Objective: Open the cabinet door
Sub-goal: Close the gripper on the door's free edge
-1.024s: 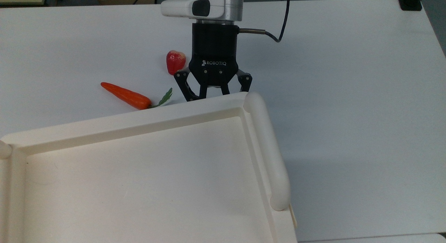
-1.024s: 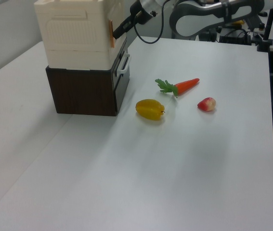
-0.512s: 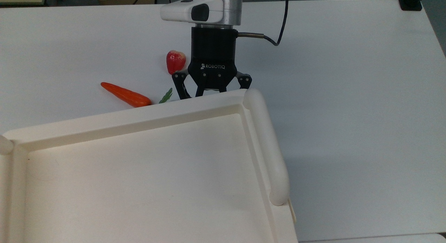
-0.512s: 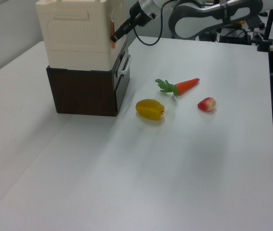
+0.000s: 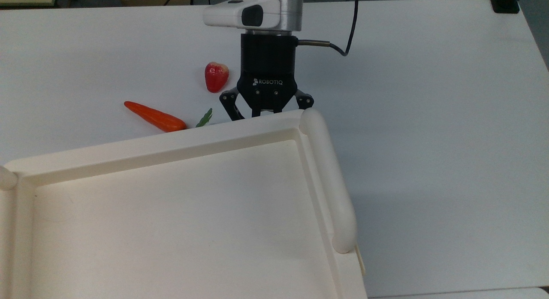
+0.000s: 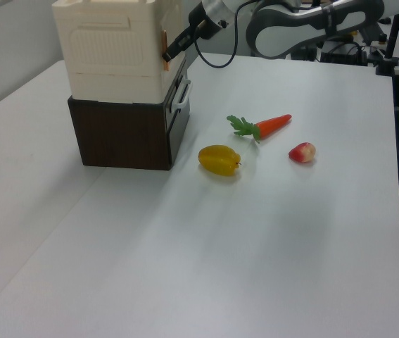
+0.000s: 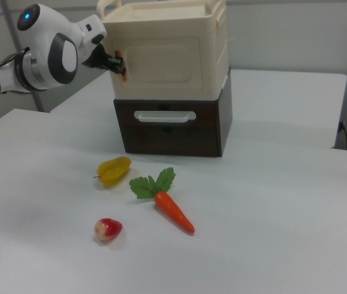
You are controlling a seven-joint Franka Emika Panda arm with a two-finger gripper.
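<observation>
The cabinet is a cream box on a dark brown base. Its door, a cream panel with a rounded recessed outline, lies flush in the front face. A small orange tab sits at the door's edge on the right view's left. My gripper is right against that tab and door edge. In the left view, the gripper meets the same orange tab at the cabinet's front corner. From the top view, the gripper hangs just beyond the cabinet top's far rim, and the rim hides its lower part.
A brown drawer with a white handle sits under the door. On the table in front lie a carrot, a yellow fruit and a small red fruit. A thick cream rail runs along the cabinet top.
In the top view the gripper has sunk lower behind the cabinet top's far rim, then shifted slightly to the top view's right. The door still lies flush.
</observation>
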